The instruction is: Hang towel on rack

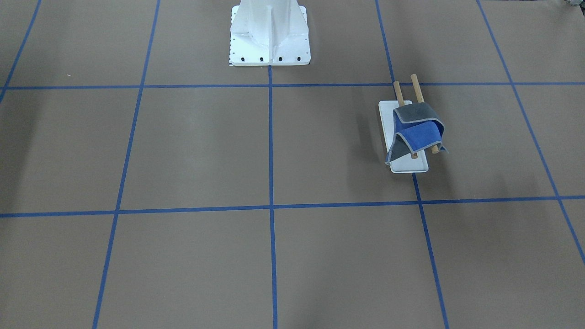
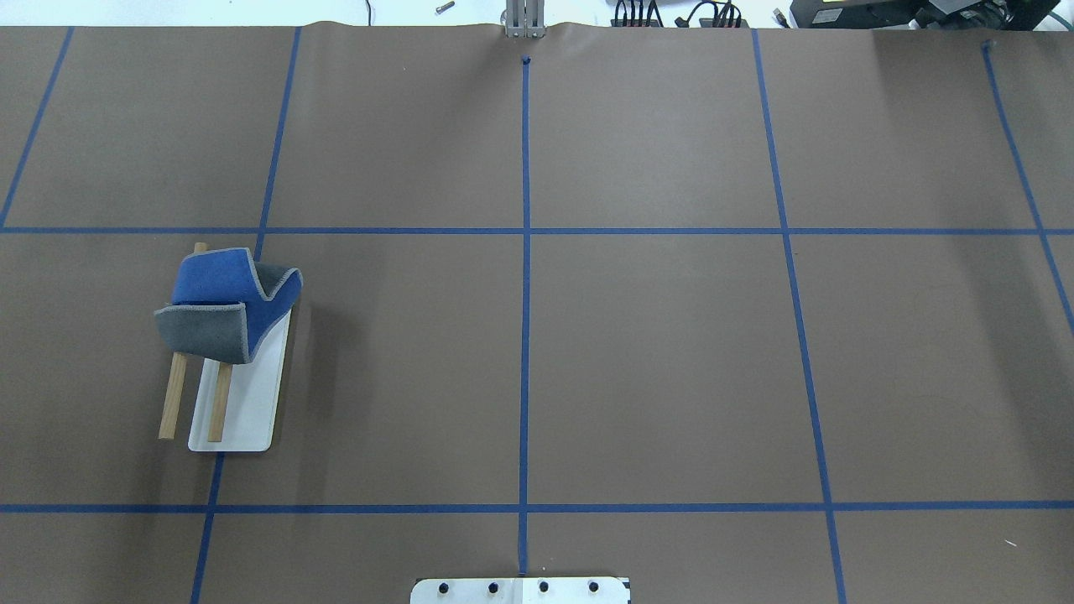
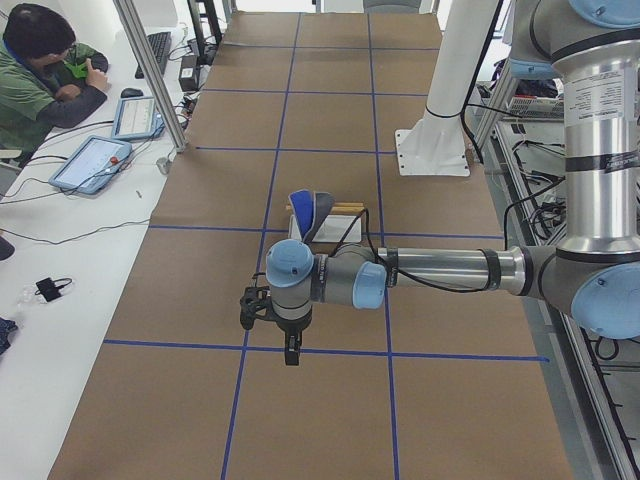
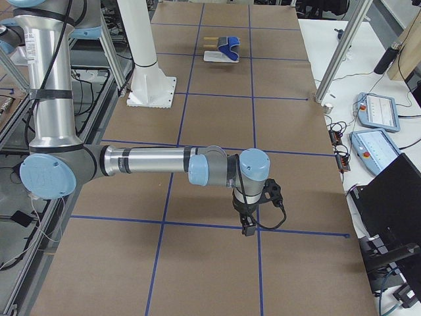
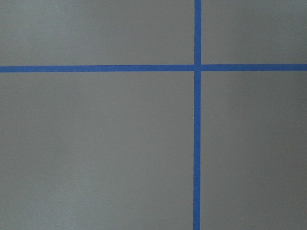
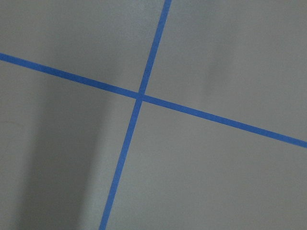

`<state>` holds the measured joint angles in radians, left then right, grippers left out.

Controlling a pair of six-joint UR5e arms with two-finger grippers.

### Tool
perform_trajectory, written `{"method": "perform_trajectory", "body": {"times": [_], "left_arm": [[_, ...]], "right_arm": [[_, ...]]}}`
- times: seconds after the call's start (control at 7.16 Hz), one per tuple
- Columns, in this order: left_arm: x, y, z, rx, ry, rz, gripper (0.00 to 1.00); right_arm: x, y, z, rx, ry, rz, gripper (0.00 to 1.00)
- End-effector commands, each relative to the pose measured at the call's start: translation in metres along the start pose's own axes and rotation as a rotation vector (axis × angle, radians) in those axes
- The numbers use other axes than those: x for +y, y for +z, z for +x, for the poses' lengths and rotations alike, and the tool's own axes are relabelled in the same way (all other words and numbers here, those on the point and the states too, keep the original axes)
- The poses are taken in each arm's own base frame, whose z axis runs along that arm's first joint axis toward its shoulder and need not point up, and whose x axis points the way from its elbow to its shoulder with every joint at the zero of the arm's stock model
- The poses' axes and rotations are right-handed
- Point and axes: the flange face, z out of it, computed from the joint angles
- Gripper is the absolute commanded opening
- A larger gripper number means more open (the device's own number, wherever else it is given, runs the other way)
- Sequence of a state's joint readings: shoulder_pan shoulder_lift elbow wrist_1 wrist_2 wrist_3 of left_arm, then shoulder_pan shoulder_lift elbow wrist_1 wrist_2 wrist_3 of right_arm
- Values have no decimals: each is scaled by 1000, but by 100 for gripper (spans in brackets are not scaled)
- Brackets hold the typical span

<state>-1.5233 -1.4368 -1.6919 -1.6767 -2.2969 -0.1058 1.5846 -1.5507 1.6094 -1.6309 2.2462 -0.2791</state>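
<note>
The towel (image 1: 418,130) is draped over the rack's two wooden dowels (image 1: 416,87), blue and grey sides both showing, with one corner hanging toward the white base plate (image 1: 386,114). The overhead view shows the towel (image 2: 222,302) on the far ends of the dowels (image 2: 174,394), on the table's left. My left gripper (image 3: 290,350) hangs over the table, apart from the rack and nearer the camera than the towel (image 3: 308,210). My right gripper (image 4: 248,227) hangs far from the towel (image 4: 229,46). I cannot tell whether either is open or shut. Both wrist views show only table.
The large white bolted pedestal (image 1: 269,32) stands at the robot's side of the table. Blue tape lines (image 2: 525,252) cross the brown table cover. A seated operator (image 3: 45,70) and tablets (image 3: 95,160) are beyond the table's far edge.
</note>
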Motion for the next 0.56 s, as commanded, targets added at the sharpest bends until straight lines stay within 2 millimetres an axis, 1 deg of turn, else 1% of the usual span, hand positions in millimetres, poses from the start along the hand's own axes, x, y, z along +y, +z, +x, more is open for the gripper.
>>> {"method": "perform_trajectory", "body": {"times": [0.0, 0.14, 0.28, 0.42], "left_arm": [[3, 2, -2, 0, -5, -5, 99], [6, 7, -7, -2, -16, -15, 99], [16, 9, -11, -3, -24, -25, 99], [19, 11, -13, -4, -27, -28, 99]], "right_arm": [[3, 2, 1, -4, 4, -4, 100], [4, 3, 1, -4, 3, -5, 100], [3, 3, 1, -4, 4, -4, 100], [3, 4, 0, -5, 4, -7, 100]]}}
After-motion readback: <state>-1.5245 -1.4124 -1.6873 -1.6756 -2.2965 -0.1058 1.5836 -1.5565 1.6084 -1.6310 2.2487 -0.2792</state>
